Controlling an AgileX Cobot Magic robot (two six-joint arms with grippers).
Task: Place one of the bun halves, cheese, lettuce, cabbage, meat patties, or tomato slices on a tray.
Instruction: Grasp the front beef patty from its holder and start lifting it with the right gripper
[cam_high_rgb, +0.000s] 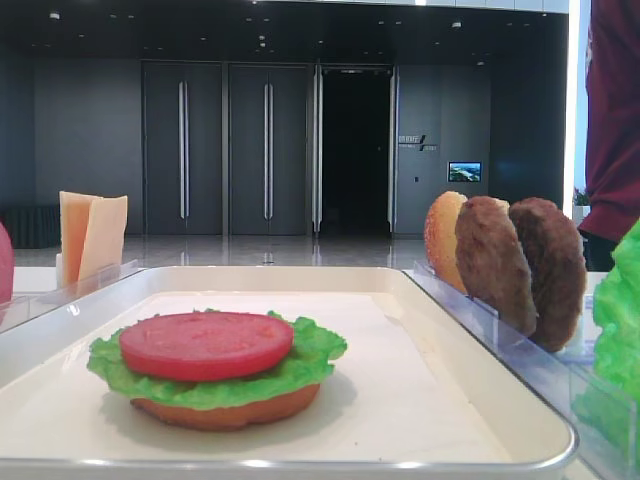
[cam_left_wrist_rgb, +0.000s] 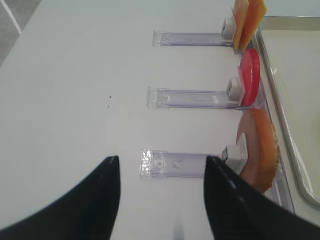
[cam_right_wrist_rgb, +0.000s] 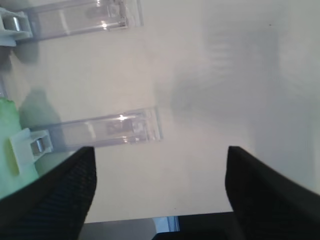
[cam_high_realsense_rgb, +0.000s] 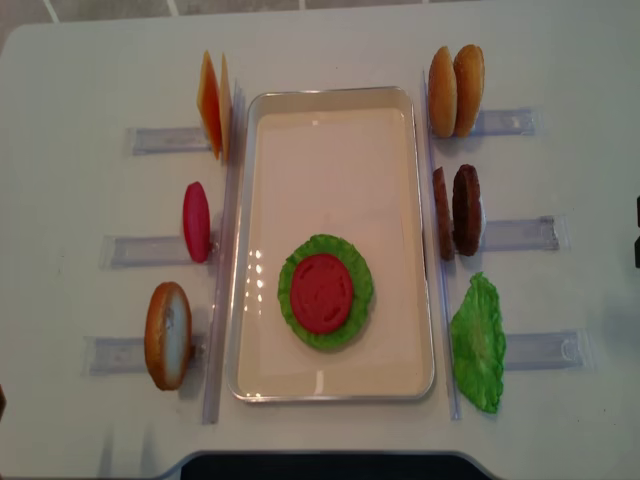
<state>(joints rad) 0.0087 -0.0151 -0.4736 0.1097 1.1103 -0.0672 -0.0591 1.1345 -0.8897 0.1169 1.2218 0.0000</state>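
Note:
On the cream tray (cam_high_realsense_rgb: 330, 160) lies a flat bun half (cam_high_rgb: 225, 410) topped with lettuce (cam_high_realsense_rgb: 355, 315) and a red tomato slice (cam_high_realsense_rgb: 322, 292). To the tray's right, two meat patties (cam_high_realsense_rgb: 457, 210) stand upright in a rack, the lighter one (cam_high_rgb: 493, 262) nearer the tray. More bun halves (cam_high_realsense_rgb: 456, 90) and a lettuce leaf (cam_high_realsense_rgb: 478, 342) stand on that side. Left of the tray are cheese (cam_high_realsense_rgb: 212, 103), a tomato slice (cam_high_realsense_rgb: 196, 222) and a bun half (cam_high_realsense_rgb: 168, 335). My right gripper (cam_right_wrist_rgb: 161, 150) is open over bare table. My left gripper (cam_left_wrist_rgb: 162, 160) is open above a rack end, holding nothing.
Clear plastic racks (cam_high_realsense_rgb: 520, 233) stick out from both long sides of the tray. One rack (cam_right_wrist_rgb: 110, 127) lies just ahead of my right fingers. A person in dark red (cam_high_rgb: 612, 110) stands at the back right.

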